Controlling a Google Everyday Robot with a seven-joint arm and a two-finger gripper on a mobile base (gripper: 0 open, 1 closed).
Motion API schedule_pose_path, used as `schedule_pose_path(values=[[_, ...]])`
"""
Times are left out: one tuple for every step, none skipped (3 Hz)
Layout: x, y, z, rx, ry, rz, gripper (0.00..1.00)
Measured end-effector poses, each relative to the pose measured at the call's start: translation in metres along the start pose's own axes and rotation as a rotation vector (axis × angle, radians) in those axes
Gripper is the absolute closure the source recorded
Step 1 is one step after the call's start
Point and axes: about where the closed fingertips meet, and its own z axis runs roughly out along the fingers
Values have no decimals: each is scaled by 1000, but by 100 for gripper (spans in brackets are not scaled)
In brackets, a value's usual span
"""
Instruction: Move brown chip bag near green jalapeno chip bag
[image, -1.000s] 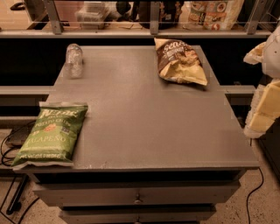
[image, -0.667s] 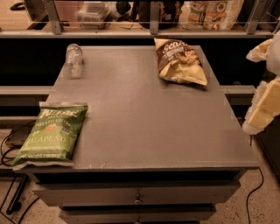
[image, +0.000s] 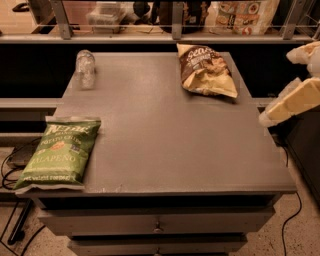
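The brown chip bag (image: 206, 70) lies at the far right of the grey table top (image: 165, 135), dark brown at its upper end and pale tan below. The green jalapeno chip bag (image: 60, 152) lies flat at the front left corner, overhanging the left edge. My gripper (image: 286, 89) shows as cream-coloured parts at the right edge of the view, off the table's right side. It is to the right of the brown bag, nearer the camera, and apart from it. It holds nothing that I can see.
A clear plastic bottle (image: 85, 68) lies on its side at the far left of the table. A railed shelf (image: 175, 30) with containers and bags runs behind the table. Drawers (image: 157, 225) sit under the table's front edge. Cables (image: 10, 170) lie on the floor at left.
My gripper has moved level and turned at the right edge of the view. Both bags and the bottle have not moved.
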Motion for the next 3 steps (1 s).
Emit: schedule_pose_path(values=[[-9, -43, 20, 68, -150, 125, 0], [-20, -85, 45, 111, -216, 212, 0], [-20, -85, 45, 111, -216, 212, 0]])
